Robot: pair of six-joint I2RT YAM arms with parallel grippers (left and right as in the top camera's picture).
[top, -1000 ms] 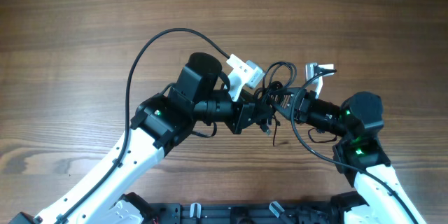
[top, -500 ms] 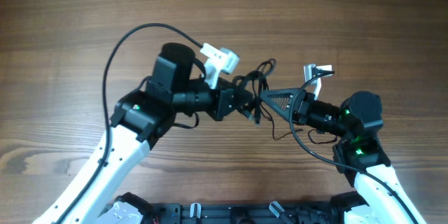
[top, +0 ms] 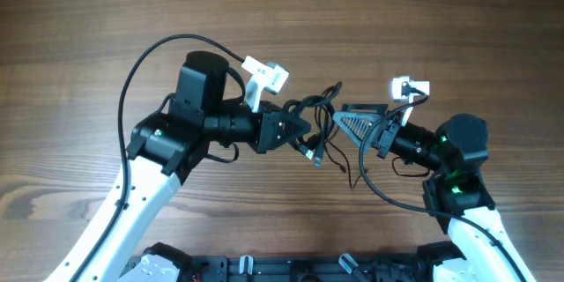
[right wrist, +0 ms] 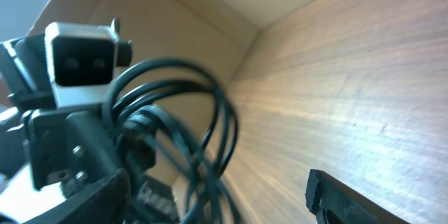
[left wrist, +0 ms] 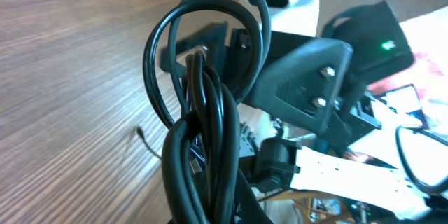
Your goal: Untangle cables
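Observation:
The cables [top: 319, 116] are a small knot of thin black cords held above the wooden table, with loose strands [top: 338, 160] trailing down toward it. My left gripper [top: 300, 127] is shut on the knot from the left. In the left wrist view the cords [left wrist: 203, 112] rise in loops straight out of its jaws [left wrist: 210, 213]. My right gripper [top: 342, 115] stands open just right of the knot. In the right wrist view the cords [right wrist: 199, 154] run between its spread fingers [right wrist: 343, 196], and it grips nothing.
A thick black wire [top: 145, 57] arcs over the left arm, and another [top: 381, 192] loops under the right arm. White camera housings [top: 264, 76] [top: 411, 86] sit above each wrist. A black frame [top: 264, 269] lines the front edge.
The right gripper has opened and let go of the cables. The left arm has drawn back to the left, carrying the knot with it and away from the right gripper.

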